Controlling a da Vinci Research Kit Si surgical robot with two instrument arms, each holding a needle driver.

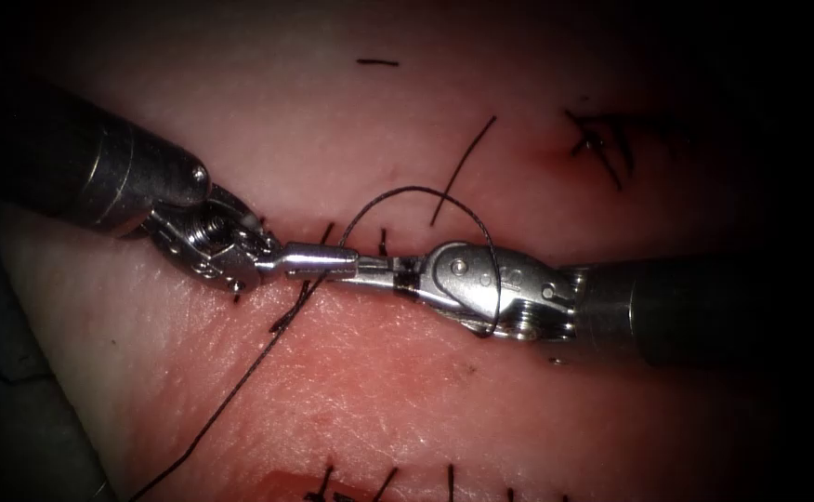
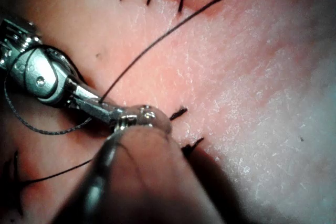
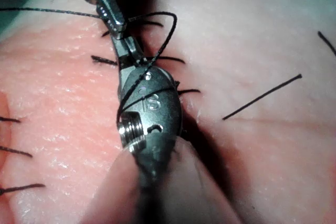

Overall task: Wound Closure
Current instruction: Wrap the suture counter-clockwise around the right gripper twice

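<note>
The two tools meet tip to tip over the cut (image 1: 268,225) in the tissue (image 1: 379,390). My left tool (image 1: 347,263) reaches in from the upper left, its jaws shut on the dark thread (image 1: 407,189). From there the thread arcs up and over the wrist of my right tool (image 1: 366,268) in one loop (image 3: 173,24). The long end (image 1: 221,409) trails off to the lower left. The right tool's jaws look shut, and I cannot tell whether they grip anything. The same tip-to-tip meeting appears between the left tool (image 2: 128,121) and the right tool (image 2: 107,113), and again between the right tool (image 3: 122,45) and the left tool (image 3: 119,27).
Short stitch ends (image 1: 384,240) stand along the cut under the tools. A second row of stitches (image 1: 388,482) runs near the lower edge. A knotted stitch (image 1: 600,144) sits at the upper right. Loose cut pieces of thread (image 1: 463,172) lie above the tools.
</note>
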